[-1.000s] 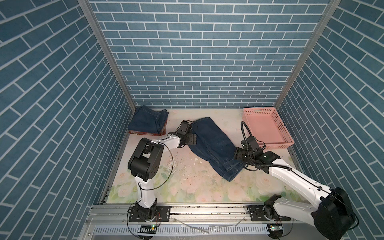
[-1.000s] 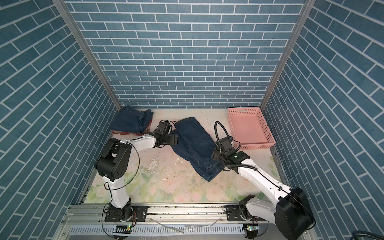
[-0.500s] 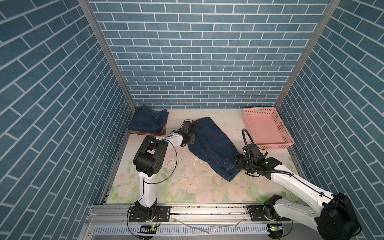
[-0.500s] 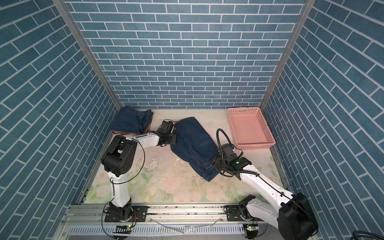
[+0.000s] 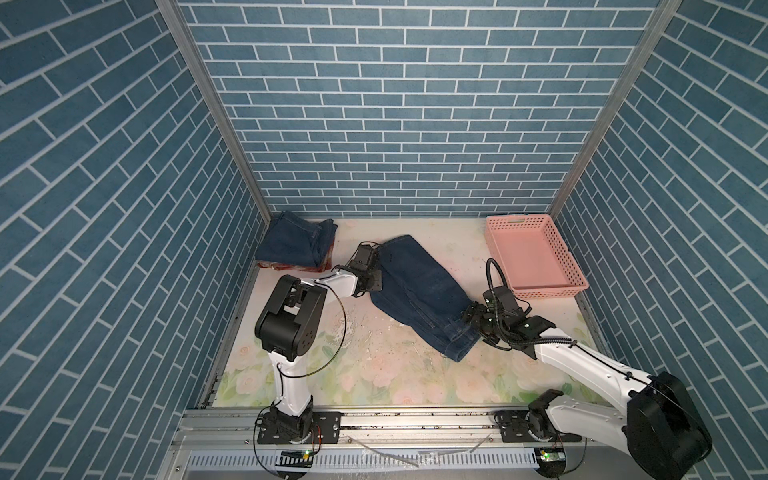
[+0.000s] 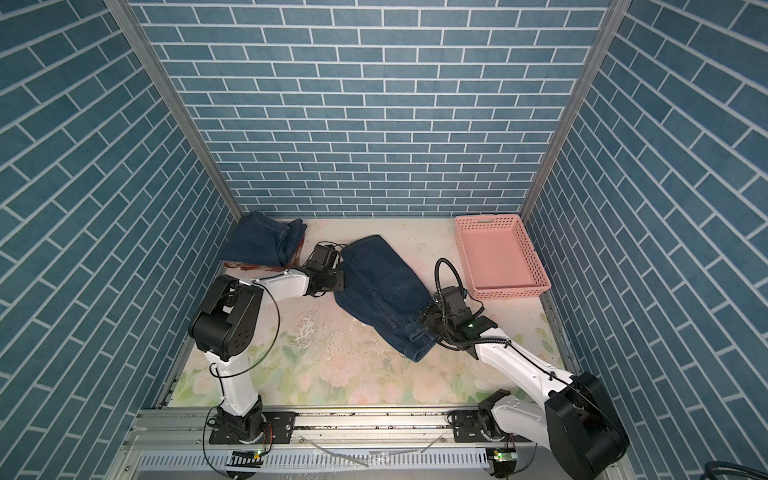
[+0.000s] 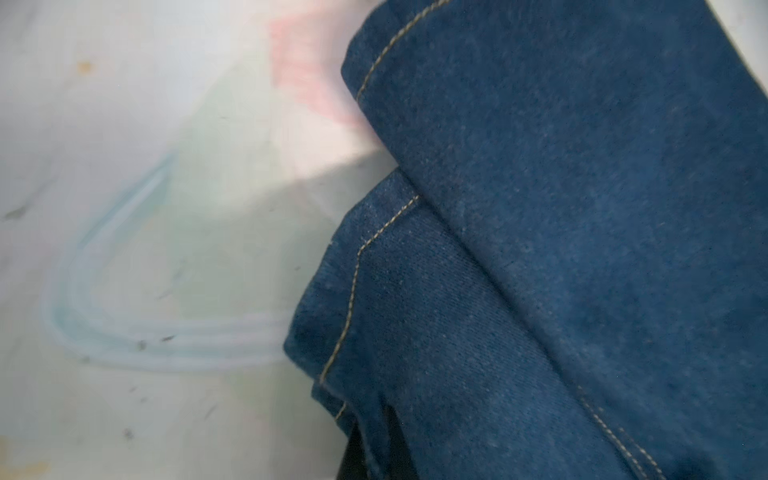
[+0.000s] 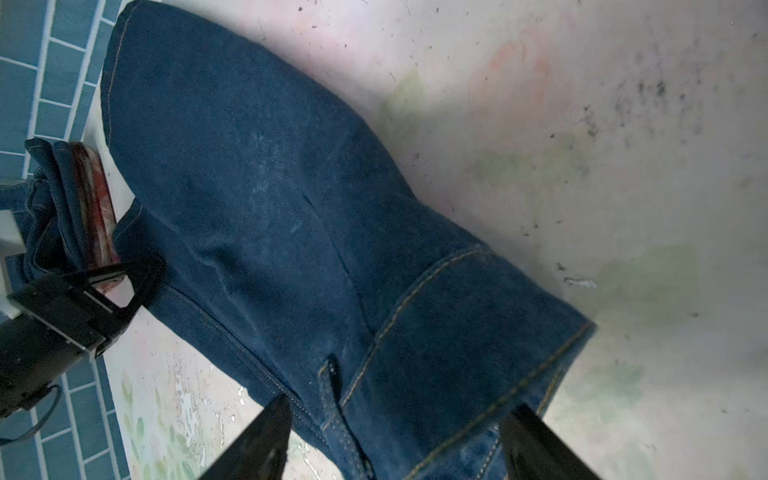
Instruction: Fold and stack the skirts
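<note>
the left gripper (image 5: 377, 262) has just snapped shut, pinching the far-left hem of the loose denim skirt (image 5: 419, 286) mid-table. the right gripper (image 8: 395, 436) stays spread over the near-right waistband. one end looks secured for folding; the stack (image 5: 295, 245) waits far left.

Bright, even light — wrist views soft.

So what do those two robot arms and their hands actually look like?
The left arm and right arm have white links, chunky black joints and looping black cables. The left hand and right hand are black, the right's fingers pointed wedges. A green light glows by the right wrist.
</note>
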